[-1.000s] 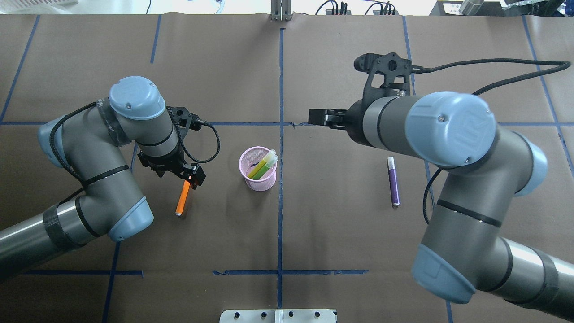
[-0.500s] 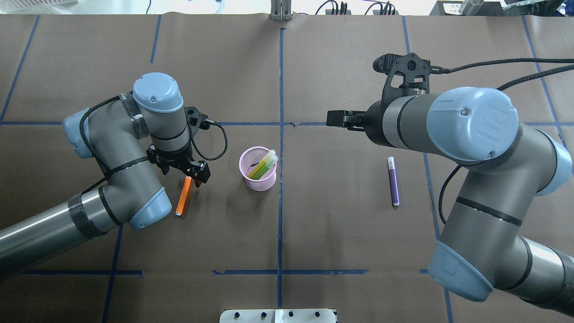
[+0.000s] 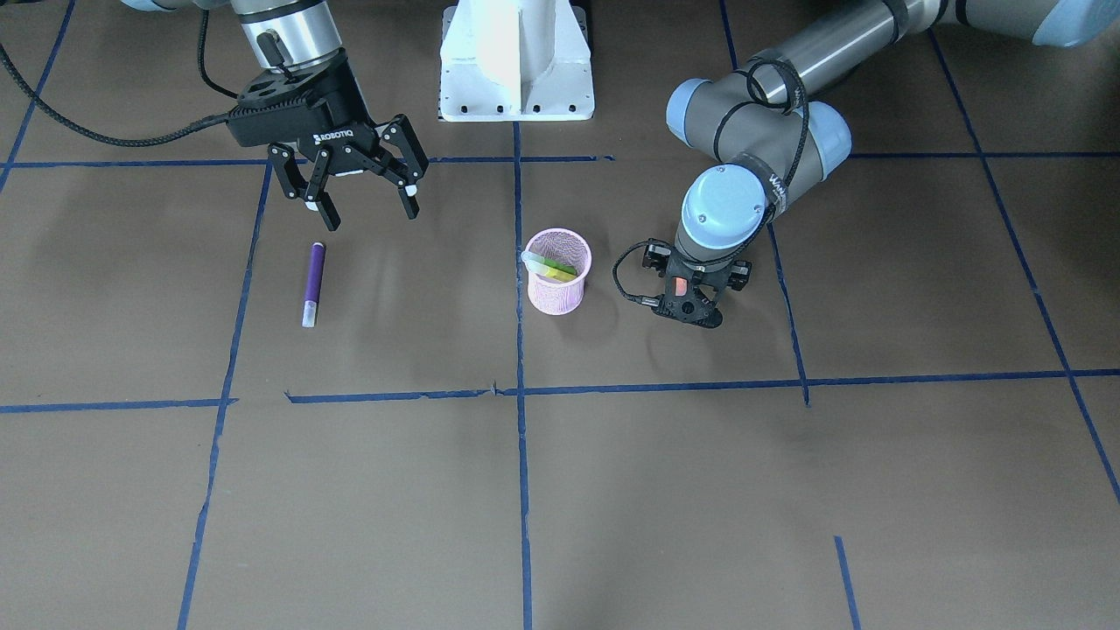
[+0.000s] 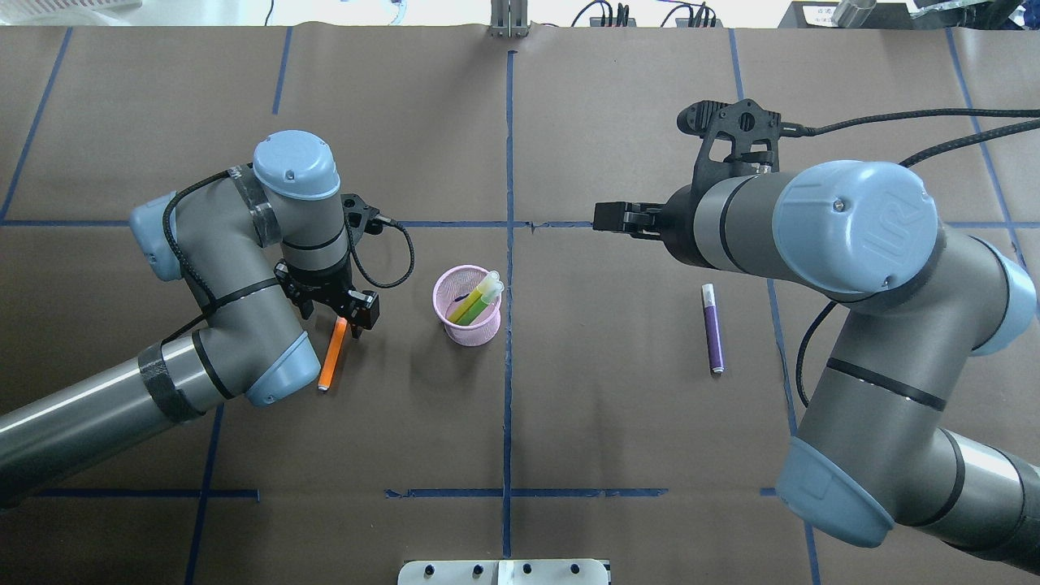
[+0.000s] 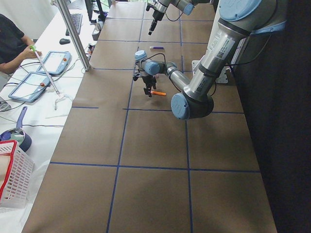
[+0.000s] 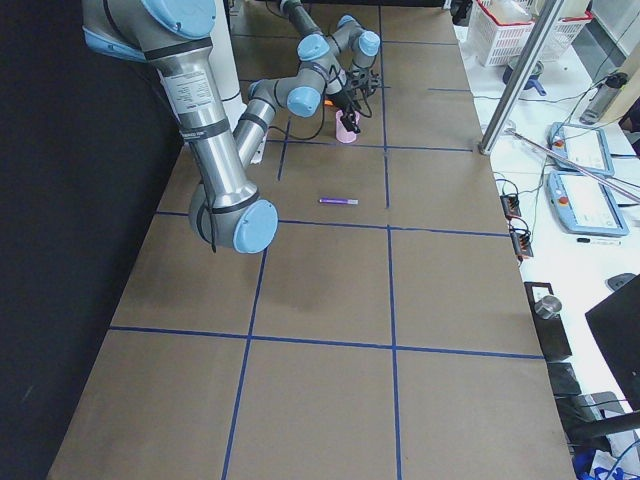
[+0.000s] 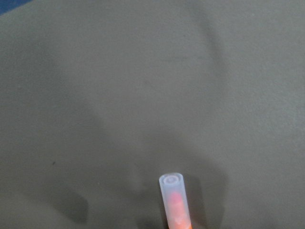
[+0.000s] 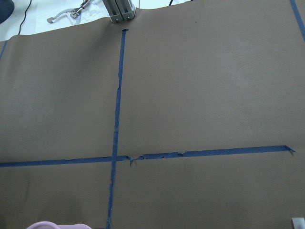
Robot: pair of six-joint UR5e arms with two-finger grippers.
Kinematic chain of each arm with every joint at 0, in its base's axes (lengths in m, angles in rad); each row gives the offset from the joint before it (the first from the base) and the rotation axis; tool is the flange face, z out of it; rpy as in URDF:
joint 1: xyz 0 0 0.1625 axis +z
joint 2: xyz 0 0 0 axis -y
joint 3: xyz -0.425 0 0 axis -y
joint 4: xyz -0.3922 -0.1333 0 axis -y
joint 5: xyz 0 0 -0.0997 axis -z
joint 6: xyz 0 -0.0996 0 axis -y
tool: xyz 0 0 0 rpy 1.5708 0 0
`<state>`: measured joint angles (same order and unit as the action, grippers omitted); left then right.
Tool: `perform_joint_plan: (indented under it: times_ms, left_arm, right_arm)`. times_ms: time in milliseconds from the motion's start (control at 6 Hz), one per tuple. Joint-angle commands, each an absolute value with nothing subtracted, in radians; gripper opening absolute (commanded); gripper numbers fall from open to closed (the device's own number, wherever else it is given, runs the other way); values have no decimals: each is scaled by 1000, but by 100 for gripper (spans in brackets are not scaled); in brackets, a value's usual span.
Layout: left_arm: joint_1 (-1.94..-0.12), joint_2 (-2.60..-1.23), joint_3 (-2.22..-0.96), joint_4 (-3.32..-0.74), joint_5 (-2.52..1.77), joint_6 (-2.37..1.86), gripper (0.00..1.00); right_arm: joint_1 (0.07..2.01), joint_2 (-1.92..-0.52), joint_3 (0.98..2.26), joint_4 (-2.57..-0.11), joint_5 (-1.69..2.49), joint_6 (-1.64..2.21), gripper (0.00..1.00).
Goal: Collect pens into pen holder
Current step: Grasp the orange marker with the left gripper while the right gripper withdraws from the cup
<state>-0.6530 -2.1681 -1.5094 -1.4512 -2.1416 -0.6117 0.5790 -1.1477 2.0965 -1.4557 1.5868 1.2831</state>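
Green pen leans in pink holder; orange pen, purple pen apparently lie flat.

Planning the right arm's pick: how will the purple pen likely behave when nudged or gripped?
The purple pen looks slim and round, lying flat, so a sideways nudge would probably roll it. Its straight barrel suggests it is stiff and light.

- My table cover looks like smooth, matt brown paper; the blue tape lines show a faint sheen.
- The pen holder is pink wire mesh.
- The orange pen and purple pen look like smooth plastic, with cloudy translucent caps.
- My right gripper is matt black.
- My left arm has a satin grey shell, glossy pale-blue caps and a bright metal tube.
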Motion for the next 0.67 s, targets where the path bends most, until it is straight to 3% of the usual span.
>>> perform_joint_plan:
  times_ms: [0, 333, 500]
  left_arm:
    - [-653, -2171, -1509, -1451, -2144, -611, 37]
    - [-653, -2171, -1517, -1451, -2145, -611, 8]
    - [-655, -2172, -1523, -1450, -2145, -611, 1]
  right_arm:
    - [577, -1147, 2092, -1456, 1582, 1284, 100]
    - [577, -1140, 2094, -1456, 1580, 1285, 100]
    - [577, -1138, 2095, -1454, 1580, 1285, 100]
